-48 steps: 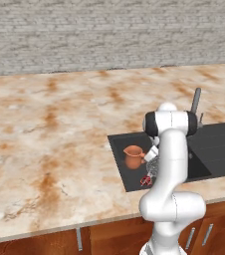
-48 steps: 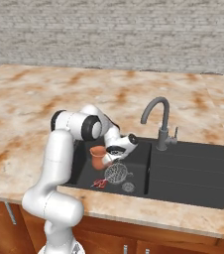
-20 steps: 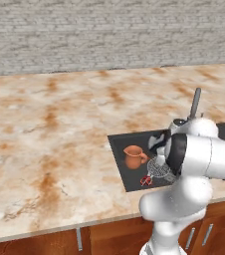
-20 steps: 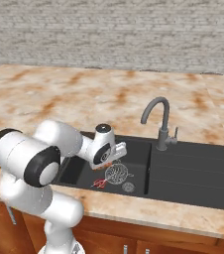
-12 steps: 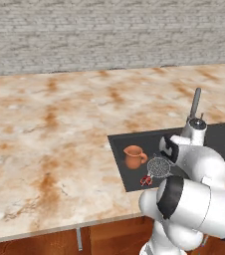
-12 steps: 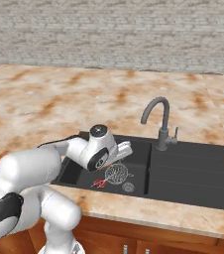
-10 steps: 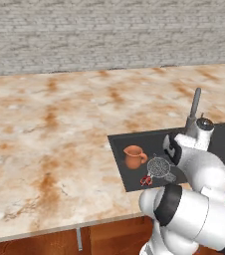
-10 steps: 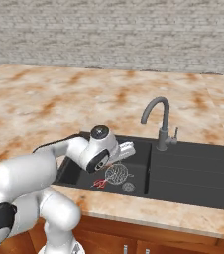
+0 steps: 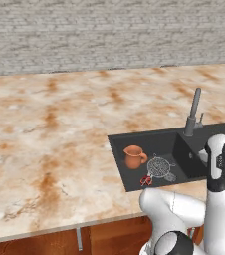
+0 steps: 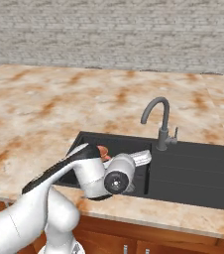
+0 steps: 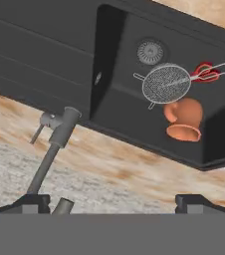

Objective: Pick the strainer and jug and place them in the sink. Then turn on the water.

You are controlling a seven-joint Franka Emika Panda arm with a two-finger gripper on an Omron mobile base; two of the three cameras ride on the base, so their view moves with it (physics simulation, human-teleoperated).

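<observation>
Faucet [image 11: 50,149]: rises at the left jaw tip.
Gripper [image 11: 112,199]: jaws apart, holding nothing.
Strainer [image 11: 167,83], jug [image 11: 183,117]: in the sink [image 11: 59,45], well beyond the jaws.
Risk: jaws may slip past the lever, leaving the water off.

White Franka arm's folded low, elbow sticking out toward 9 o'clock in the right base view. Two-finger gripper [image 11: 113,203] has its small dark fingertips [image 11: 33,202] spread wide apart, nothing between them.
</observation>
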